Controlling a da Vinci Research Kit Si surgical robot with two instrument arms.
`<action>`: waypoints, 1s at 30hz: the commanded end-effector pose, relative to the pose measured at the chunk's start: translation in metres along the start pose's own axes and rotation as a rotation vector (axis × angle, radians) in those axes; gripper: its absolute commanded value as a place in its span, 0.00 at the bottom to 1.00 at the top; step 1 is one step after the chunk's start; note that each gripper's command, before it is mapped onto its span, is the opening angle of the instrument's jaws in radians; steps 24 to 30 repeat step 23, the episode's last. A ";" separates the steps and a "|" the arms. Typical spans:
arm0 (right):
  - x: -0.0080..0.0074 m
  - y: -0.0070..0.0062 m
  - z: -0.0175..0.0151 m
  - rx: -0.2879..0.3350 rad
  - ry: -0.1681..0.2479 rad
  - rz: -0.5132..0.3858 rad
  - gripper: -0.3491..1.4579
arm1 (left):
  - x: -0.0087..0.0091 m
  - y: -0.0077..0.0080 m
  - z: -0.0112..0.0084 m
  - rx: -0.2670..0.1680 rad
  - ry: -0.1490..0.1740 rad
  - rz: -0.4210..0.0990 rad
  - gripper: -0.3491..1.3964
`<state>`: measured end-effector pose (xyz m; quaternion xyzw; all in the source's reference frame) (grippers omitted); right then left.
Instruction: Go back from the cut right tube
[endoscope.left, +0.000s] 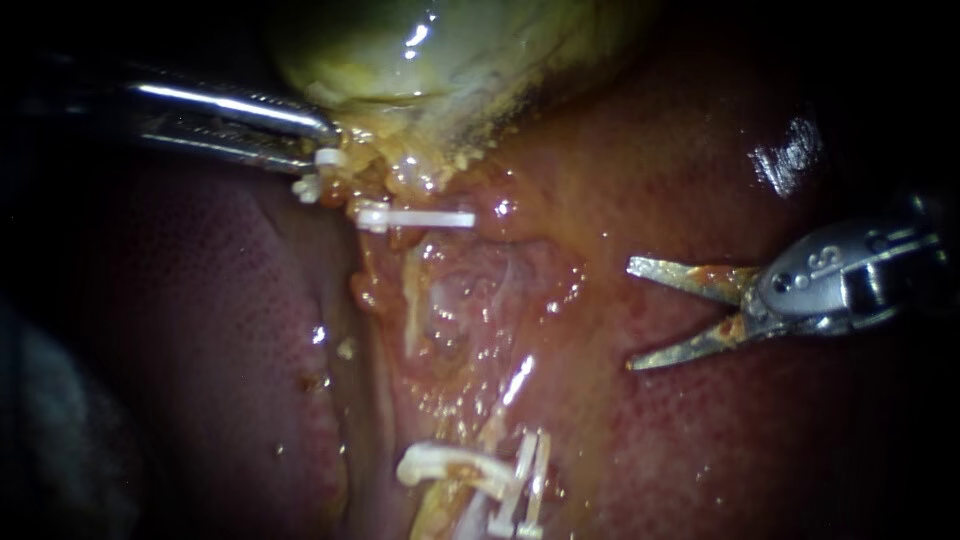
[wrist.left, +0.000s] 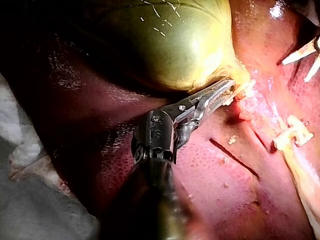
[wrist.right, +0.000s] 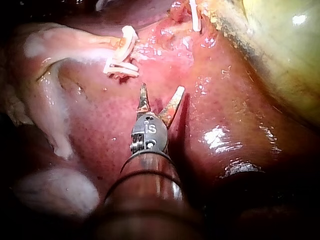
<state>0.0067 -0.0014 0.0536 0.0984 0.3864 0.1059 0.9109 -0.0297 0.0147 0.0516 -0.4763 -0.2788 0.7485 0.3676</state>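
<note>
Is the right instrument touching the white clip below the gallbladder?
Apart. Endoscope view: right instrument sits open over liver, clear gap from the clip.

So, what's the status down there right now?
Left instrument shut on the gallbladder. Right instrument open, holding nothing, apart from the cut tube. Clips on the tube. Nothing in the way.

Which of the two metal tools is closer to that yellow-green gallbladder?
Left. The left instrument grips the gallbladder at its narrow end; the right instrument hangs apart over the liver, jaws open.
</note>
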 end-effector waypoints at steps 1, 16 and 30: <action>0.0000 0.0000 0.0001 0.009 0.002 0.002 0.99 | -0.0002 -0.0002 0.0004 0.003 0.000 0.002 0.00; 0.0000 0.0001 0.0001 0.039 0.012 0.001 0.99 | -0.0028 -0.0024 0.0039 -0.008 -0.019 -0.004 0.00; 0.0001 0.0001 0.0001 0.044 0.014 0.002 0.99 | -0.0028 -0.0024 0.0038 -0.009 -0.019 -0.004 0.00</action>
